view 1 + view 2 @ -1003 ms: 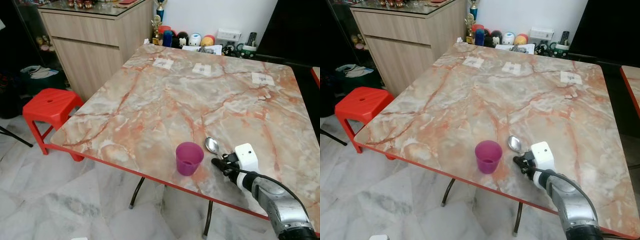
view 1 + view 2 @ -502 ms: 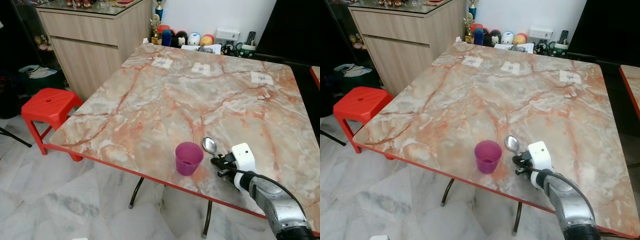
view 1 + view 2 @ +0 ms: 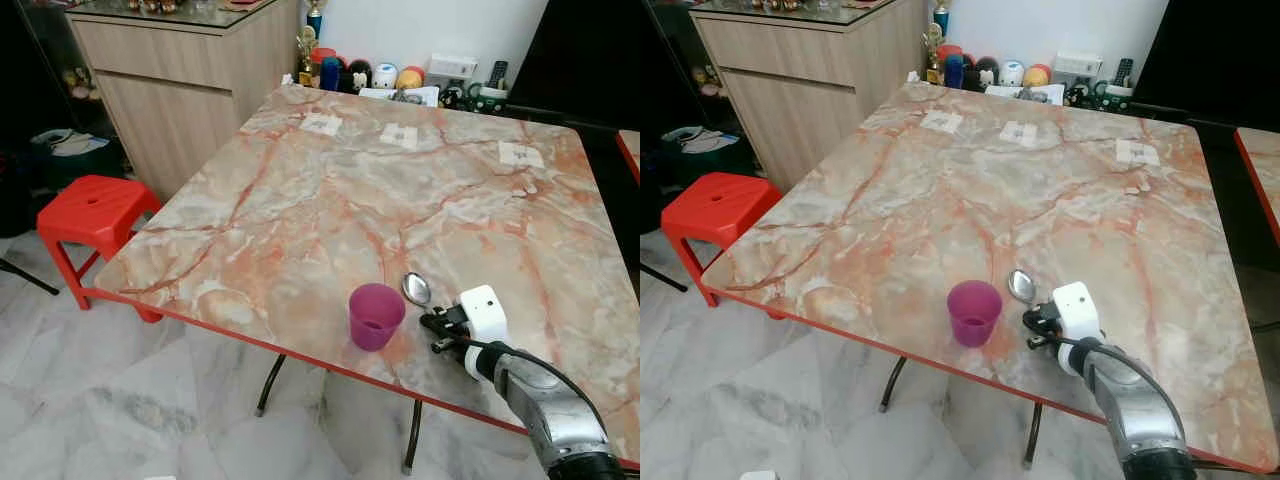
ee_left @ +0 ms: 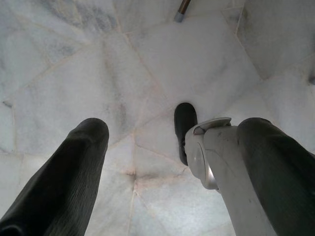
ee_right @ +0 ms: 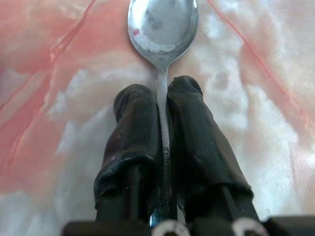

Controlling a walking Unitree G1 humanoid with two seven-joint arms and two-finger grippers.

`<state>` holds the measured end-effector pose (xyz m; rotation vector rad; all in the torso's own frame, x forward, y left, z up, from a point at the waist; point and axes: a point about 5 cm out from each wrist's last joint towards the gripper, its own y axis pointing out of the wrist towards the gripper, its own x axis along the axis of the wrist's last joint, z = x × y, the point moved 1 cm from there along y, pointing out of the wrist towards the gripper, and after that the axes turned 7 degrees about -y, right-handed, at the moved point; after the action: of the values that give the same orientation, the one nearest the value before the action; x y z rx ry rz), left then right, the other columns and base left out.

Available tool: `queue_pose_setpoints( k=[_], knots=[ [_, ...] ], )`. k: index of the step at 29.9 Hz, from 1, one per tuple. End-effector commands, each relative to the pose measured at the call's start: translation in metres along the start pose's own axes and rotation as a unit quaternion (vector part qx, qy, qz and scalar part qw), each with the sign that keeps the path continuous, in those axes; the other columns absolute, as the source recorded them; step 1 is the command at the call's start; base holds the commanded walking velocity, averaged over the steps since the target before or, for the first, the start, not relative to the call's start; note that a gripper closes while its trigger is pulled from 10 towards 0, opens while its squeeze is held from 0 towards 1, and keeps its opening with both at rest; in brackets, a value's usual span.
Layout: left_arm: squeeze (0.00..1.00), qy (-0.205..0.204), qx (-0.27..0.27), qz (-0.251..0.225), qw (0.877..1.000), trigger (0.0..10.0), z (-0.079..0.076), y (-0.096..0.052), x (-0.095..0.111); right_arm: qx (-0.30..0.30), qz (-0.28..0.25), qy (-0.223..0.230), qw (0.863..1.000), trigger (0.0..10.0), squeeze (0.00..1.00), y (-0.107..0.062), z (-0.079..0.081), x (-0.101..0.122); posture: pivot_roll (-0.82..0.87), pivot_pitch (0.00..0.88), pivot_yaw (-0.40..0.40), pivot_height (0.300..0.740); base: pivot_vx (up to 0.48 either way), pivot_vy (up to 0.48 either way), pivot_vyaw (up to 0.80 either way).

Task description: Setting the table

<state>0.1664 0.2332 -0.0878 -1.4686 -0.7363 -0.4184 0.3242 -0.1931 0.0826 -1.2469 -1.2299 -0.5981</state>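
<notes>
1. In the head views the spoon (image 3: 416,288) is seen at lower right of the frame, just beside the purple cup (image 3: 376,316) on the marble table (image 3: 330,200); its handle is hidden by the right gripper (image 3: 436,327).
2. In the right wrist view the grip is made plain: the fingers (image 5: 135,128) are pinched on the thin handle (bowl toward the frame's top).
3. The left gripper (image 4: 162,162) is seen spread wide above the pale floor (image 4: 98,73), one finger partly cut off at the frame edge.
</notes>
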Motion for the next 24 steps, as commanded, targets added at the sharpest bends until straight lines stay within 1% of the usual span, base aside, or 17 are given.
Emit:
queue_pose_setpoints(
  k=[1, 2, 3, 5, 6, 7, 8, 11, 12, 13, 14, 16, 18, 20, 24],
  knots=[
    [0.0, 0.005, -0.001, 0.016, 1.0, 10.0, 0.002, -0.003, -0.009, -0.028, -0.005, 0.014, 1.0, 7.4, 0.0, 0.001, -0.001, -0.004, 0.02, 0.122, -0.015, 0.74, 0.0, 0.0, 0.0],
    [0.0, 0.005, -0.001, 0.016, 1.0, 10.0, 0.002, -0.003, -0.009, -0.042, -0.02, 0.016, 0.999, 10.0, 0.0, 0.001, -0.003, 0.0, 0.02, 0.12, -0.015, 0.74, 0.0, 0.0, 0.0],
    [0.0, 0.005, -0.001, 0.016, 1.0, 10.0, 0.001, -0.003, -0.009, -0.059, -0.036, 0.02, 0.997, 10.0, 0.0, 0.0, -0.004, 0.004, 0.02, 0.118, -0.015, 0.74, 0.0, 0.0, 0.0],
    [0.0, 0.005, -0.001, 0.016, 1.0, 10.0, 0.001, -0.003, -0.009, -0.069, -0.045, 0.023, 0.996, 10.0, 0.0, 0.0, -0.005, 0.007, 0.02, 0.117, -0.015, 0.74, 0.0, 0.0, 0.0],
    [0.0, 0.006, -0.001, 0.016, 1.0, 10.0, 0.001, -0.003, -0.009, -0.092, -0.082, 0.028, 0.992, 10.0, 0.0, -0.003, -0.006, 0.018, 0.02, 0.116, -0.015, 0.74, 0.0, 0.0, 0.0],
    [0.0, 0.006, -0.001, 0.016, 1.0, 10.0, 0.001, -0.003, -0.009, -0.092, -0.082, 0.028, 0.992, 10.0, 0.0, -0.003, -0.006, 0.018, 0.02, 0.116, -0.015, 0.74, 0.0, 0.0, 0.0],
    [0.0, 0.006, -0.001, 0.017, 1.0, 10.0, 0.001, -0.003, -0.01, -0.111, -0.111, 0.026, 0.987, 10.0, 0.0, -0.006, -0.007, 0.028, 0.01, 0.111, -0.015, 0.74, 0.0, 0.0, 0.0],
    [0.0, 0.007, -0.002, 0.018, 1.0, 10.0, 0.001, -0.003, -0.01, -0.135, -0.142, 0.03, 0.98, 10.0, 0.0, -0.01, -0.008, 0.038, 0.01, 0.107, -0.015, 0.74, 0.0, 0.0, 0.0],
    [0.0, 0.007, -0.002, 0.018, 1.0, 10.0, 0.001, -0.003, -0.011, -0.154, -0.155, 0.026, 0.975, 10.0, 0.0, -0.013, -0.009, 0.041, 0.01, 0.104, -0.016, 0.74, 0.0, 0.0, 0.0],
    [0.0, 0.007, -0.002, 0.018, 1.0, 10.0, 0.001, -0.003, -0.011, -0.154, -0.155, 0.026, 0.975, 10.0, 0.0, -0.013, -0.009, 0.041, 0.01, 0.104, -0.016, 0.74, 0.0, 0.0, 0.0],
    [0.0, 0.008, -0.003, 0.019, 1.0, 10.0, 0.001, -0.004, -0.011, -0.175, -0.17, 0.027, 0.97, 10.0, 0.0, -0.016, -0.009, 0.043, 0.01, 0.101, -0.017, 0.74, 0.0, 0.0, 0.0],
    [0.0, 0.008, -0.003, 0.019, 1.0, 10.0, 0.001, -0.004, -0.012, -0.187, -0.179, 0.038, 0.965, 10.0, 0.0, -0.017, -0.008, 0.044, 0.01, 0.099, -0.018, 0.74, 0.0, 0.0, 0.0],
    [0.0, 0.009, -0.005, 0.02, 1.0, 10.0, 0.001, -0.004, -0.012, -0.208, -0.193, 0.06, 0.957, 10.0, 0.0, -0.02, -0.001, 0.041, 0.01, 0.096, -0.019, 0.74, 0.0, 0.0, 0.0],
    [0.0, 0.01, -0.005, 0.02, 1.0, 10.0, 0.0, -0.004, -0.012, -0.211, -0.198, 0.066, 0.955, 10.0, 0.0, -0.021, 0.002, 0.041, 0.01, 0.096, -0.019, 0.74, 0.0, 0.0, 0.0],
    [0.0, 0.012, -0.006, 0.02, 1.0, 10.0, 0.0, -0.004, -0.012, -0.221, -0.206, 0.062, 0.951, 10.0, 0.0, -0.023, 0.007, 0.043, 0.01, 0.099, -0.022, 0.74, 0.0, 0.0, 0.0]
  ],
)
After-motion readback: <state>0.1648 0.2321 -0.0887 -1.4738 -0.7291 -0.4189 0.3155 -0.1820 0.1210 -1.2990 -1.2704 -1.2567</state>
